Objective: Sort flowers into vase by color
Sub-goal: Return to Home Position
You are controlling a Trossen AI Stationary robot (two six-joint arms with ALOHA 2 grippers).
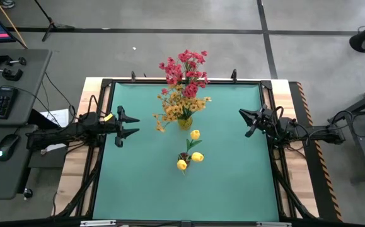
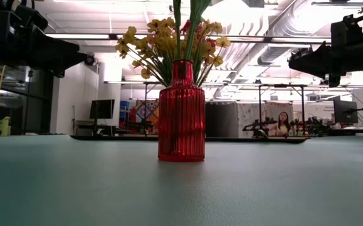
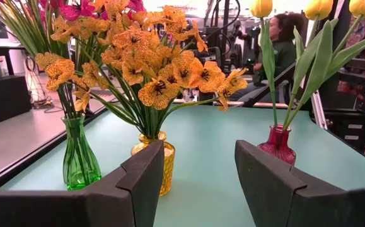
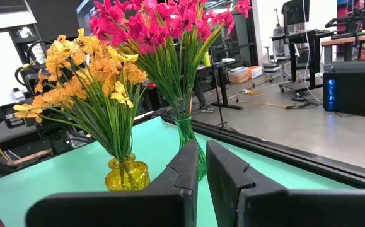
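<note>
Yellow tulips (image 1: pixel 196 156) stand in the red vase (image 2: pixel 181 119) mid-table. Orange-yellow blossoms (image 1: pixel 177 107) fill the yellow vase (image 4: pixel 127 175) behind it, and pink-red blossoms (image 1: pixel 185 68) the green vase (image 3: pixel 79 157) at the far edge. With one colour to each vase, sorting looks finished. The left gripper (image 1: pixel 132 125), fingers spread, and the right gripper (image 1: pixel 246 122), fingers almost pressed together, hold nothing. Each sits out at its own side of the teal mat (image 1: pixel 232 183), which suits a resting pose.

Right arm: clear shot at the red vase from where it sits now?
Probably yes. The right gripper hangs over the green mat's right edge, and only bare mat lies between it and the red vase. The yellow tulips lean out above the vase, so a side approach looks safer.
</note>
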